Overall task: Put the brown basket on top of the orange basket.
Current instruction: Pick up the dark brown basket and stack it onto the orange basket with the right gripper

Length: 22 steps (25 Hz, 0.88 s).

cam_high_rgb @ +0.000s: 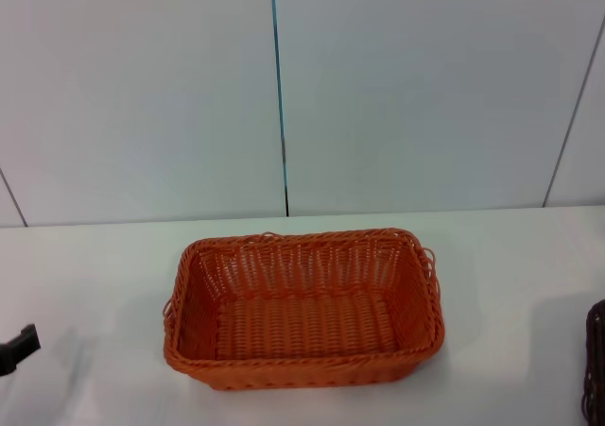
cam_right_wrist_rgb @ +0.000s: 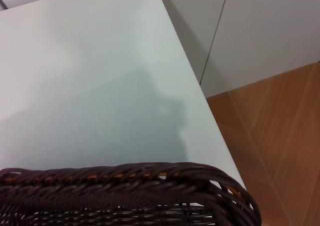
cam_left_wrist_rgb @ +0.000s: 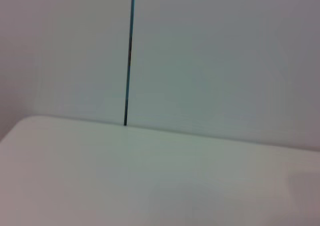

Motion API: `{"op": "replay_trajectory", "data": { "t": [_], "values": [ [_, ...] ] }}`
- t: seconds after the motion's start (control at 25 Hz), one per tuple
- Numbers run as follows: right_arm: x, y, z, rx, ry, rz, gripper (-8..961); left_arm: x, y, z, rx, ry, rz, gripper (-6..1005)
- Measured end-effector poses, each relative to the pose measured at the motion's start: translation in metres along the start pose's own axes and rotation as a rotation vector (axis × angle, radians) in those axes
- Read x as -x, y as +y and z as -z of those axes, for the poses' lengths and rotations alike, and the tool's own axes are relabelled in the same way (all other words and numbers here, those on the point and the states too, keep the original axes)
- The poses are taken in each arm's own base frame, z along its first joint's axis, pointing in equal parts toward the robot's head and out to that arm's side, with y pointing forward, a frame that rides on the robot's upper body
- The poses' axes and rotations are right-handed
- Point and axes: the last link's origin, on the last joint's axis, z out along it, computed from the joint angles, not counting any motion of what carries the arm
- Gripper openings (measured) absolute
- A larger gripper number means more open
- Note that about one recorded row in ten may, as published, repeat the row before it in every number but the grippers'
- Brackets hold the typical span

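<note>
The white desk [cam_high_rgb: 529,284] fills the scene, and sitting squarely in the middle of it is the orange basket [cam_high_rgb: 302,308], upright, mouth open, nothing inside. Over at the desk's right edge the brown basket [cam_high_rgb: 596,365] shows as just a dark sliver in the head view; the right wrist view looks down on its braided rim [cam_right_wrist_rgb: 125,178] close up, near the desk's corner with wooden floor [cam_right_wrist_rgb: 280,151] beyond. The left tool [cam_high_rgb: 19,349] sits low at the far left, well apart from both baskets, seemingly idle. The step in hand looks like securing the brown basket: it will want a firm hold on the rim, a level lift, and long sides lined up with the orange one before lowering. Neither tool's fingers can be made out, so spread or pressed together cannot be told, and most of the brown basket is cut off.
</note>
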Motion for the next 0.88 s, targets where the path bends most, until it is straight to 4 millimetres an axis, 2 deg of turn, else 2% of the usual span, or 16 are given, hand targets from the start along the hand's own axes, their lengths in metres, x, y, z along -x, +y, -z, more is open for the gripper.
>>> {"op": "replay_trajectory", "data": {
  "t": [0.24,0.4,0.6,0.88],
  "values": [
    [-0.004,0.000,0.016,0.001,-0.029,-0.007,129,0.013,-0.001,-0.002,0.003,-0.041,0.011,878],
    [-0.008,-0.009,0.023,-0.020,-0.055,0.001,129,0.018,-0.002,-0.002,0.000,-0.055,0.016,878],
    [-0.022,-0.037,0.035,-0.034,-0.065,0.043,129,0.025,0.001,-0.007,0.008,-0.079,0.029,878],
    [-0.052,-0.081,0.059,-0.056,-0.007,0.122,129,0.038,0.002,-0.010,0.011,-0.121,0.043,878]
  ]
}}
